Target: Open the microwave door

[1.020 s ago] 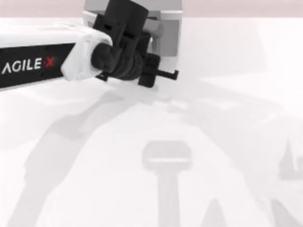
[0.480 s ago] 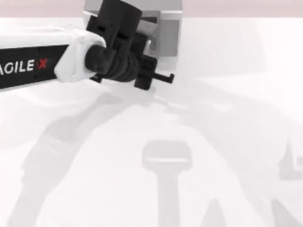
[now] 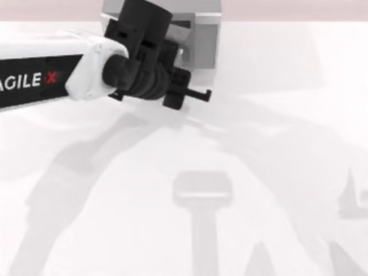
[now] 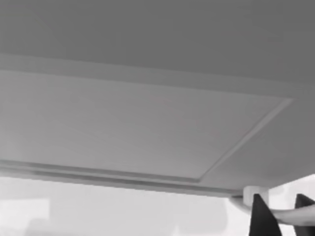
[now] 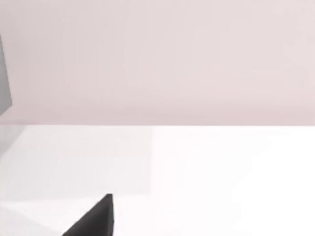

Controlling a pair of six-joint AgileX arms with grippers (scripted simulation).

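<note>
The grey microwave (image 3: 206, 43) stands at the table's far edge, its front mostly covered in the top view by my left arm. In the left wrist view the microwave door (image 4: 138, 123) fills the picture, a flat grey panel with a paler window. Its light bar handle (image 4: 290, 214) runs past the door's corner. My left gripper (image 3: 198, 94) is just in front of the microwave, and its dark fingers (image 4: 259, 219) stand on either side of the handle, shut on it. My right gripper (image 5: 98, 221) shows only as a dark tip over the bare table, far from the microwave.
The white table (image 3: 259, 172) spreads in front of the microwave, marked only by arm shadows. A pinkish wall (image 5: 157, 59) rises behind the table's far edge. A grey sliver of the microwave (image 5: 4, 78) shows at the right wrist view's border.
Since one second ago my left arm and gripper have shifted a little to the left, still at the handle. Over the last half second nothing has moved.
</note>
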